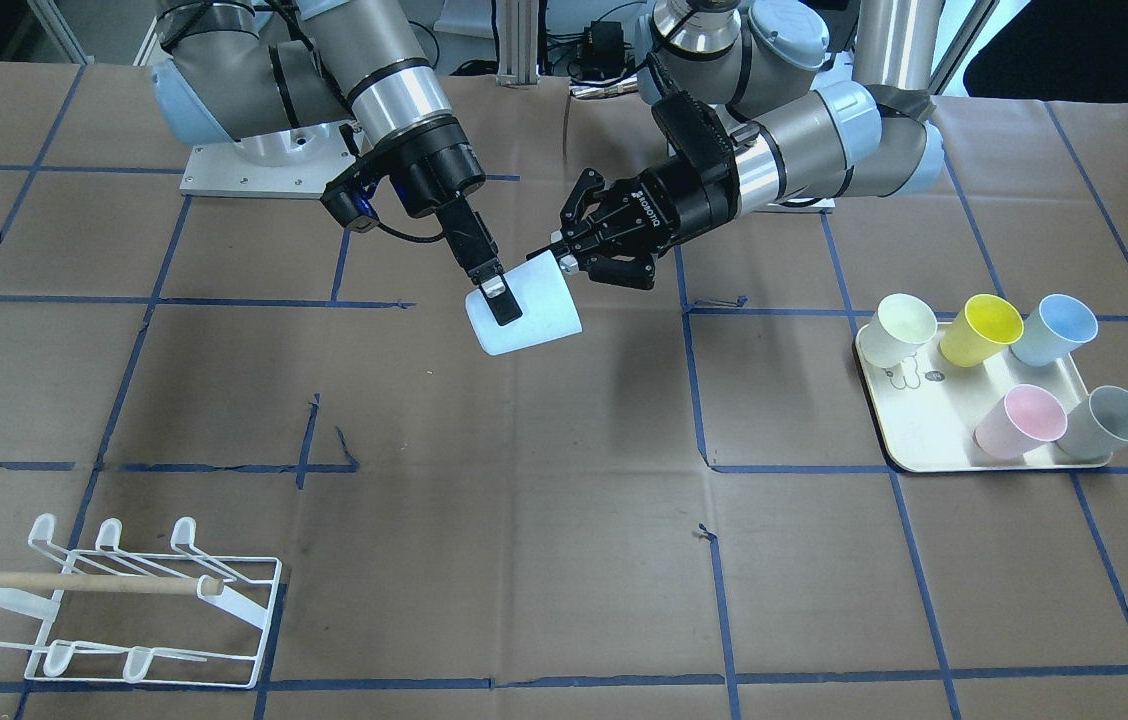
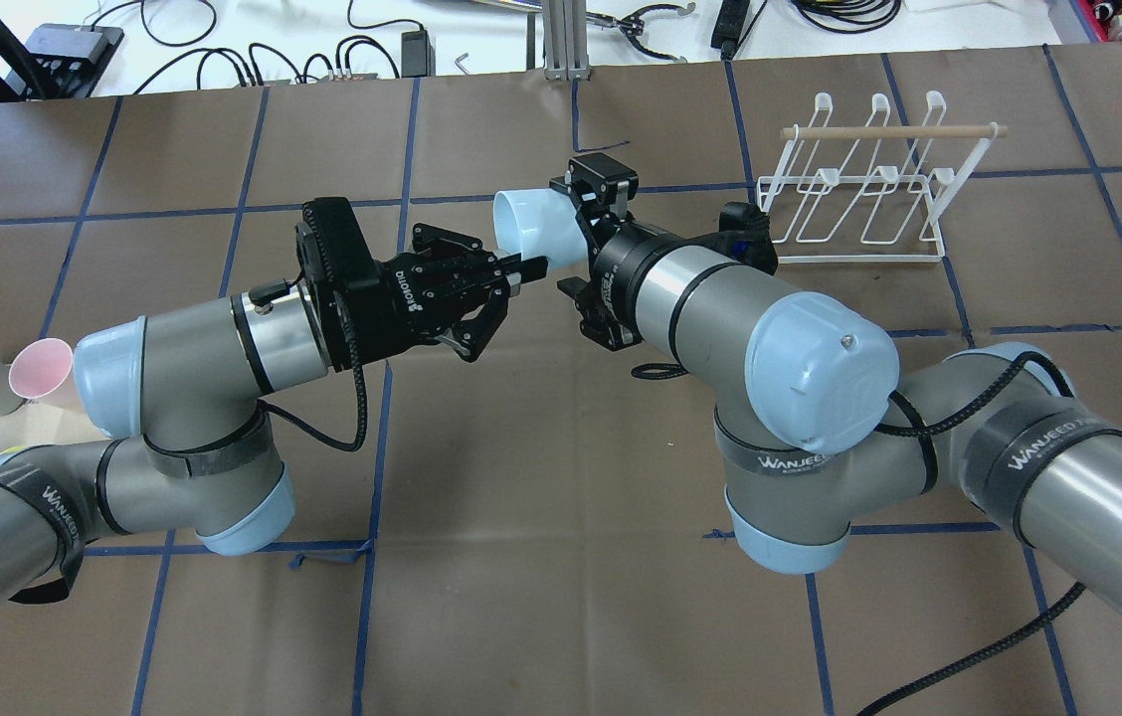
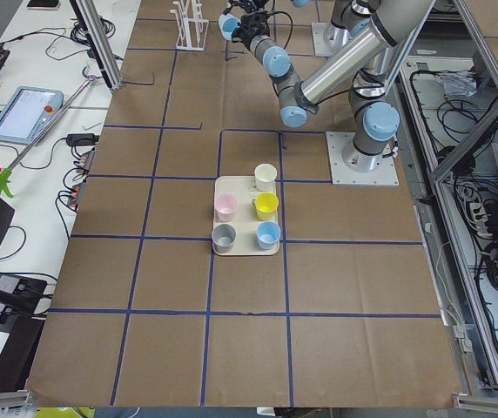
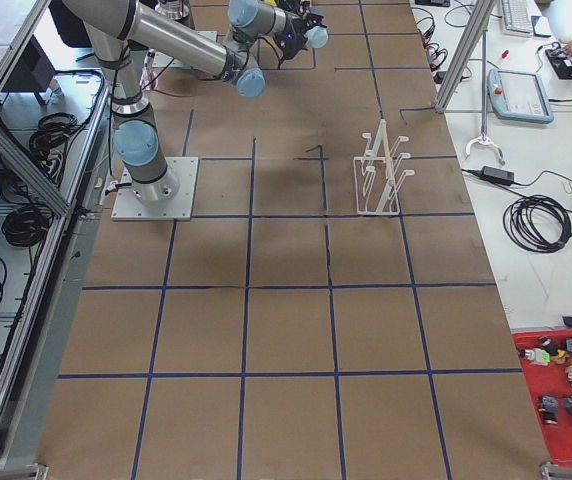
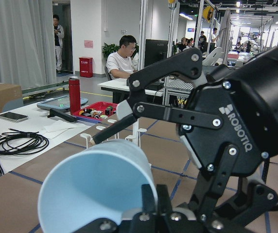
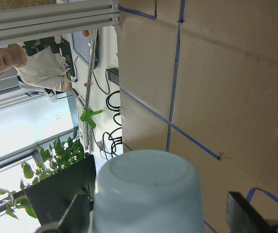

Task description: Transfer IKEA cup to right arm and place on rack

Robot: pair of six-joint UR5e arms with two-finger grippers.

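Observation:
A pale blue cup (image 1: 534, 310) hangs tilted in the air above mid-table; it also shows in the overhead view (image 2: 531, 221). My left gripper (image 1: 567, 262), on the arm with the ribbed hose, is shut on the cup's rim (image 5: 95, 189). My right gripper (image 1: 504, 300) straddles the cup's base end. In the right wrist view the cup's bottom (image 6: 146, 194) sits between the fingers with a gap on one side, so the right gripper (image 6: 158, 216) is open. The white wire rack (image 1: 124, 600) with its wooden dowel stands empty on the right arm's side (image 2: 859, 199).
A cream tray (image 1: 909, 440) with a bear drawing holds several coloured cups standing upright on the left arm's side. Brown paper with blue tape lines covers the table. People and desks show beyond the table in the wrist views.

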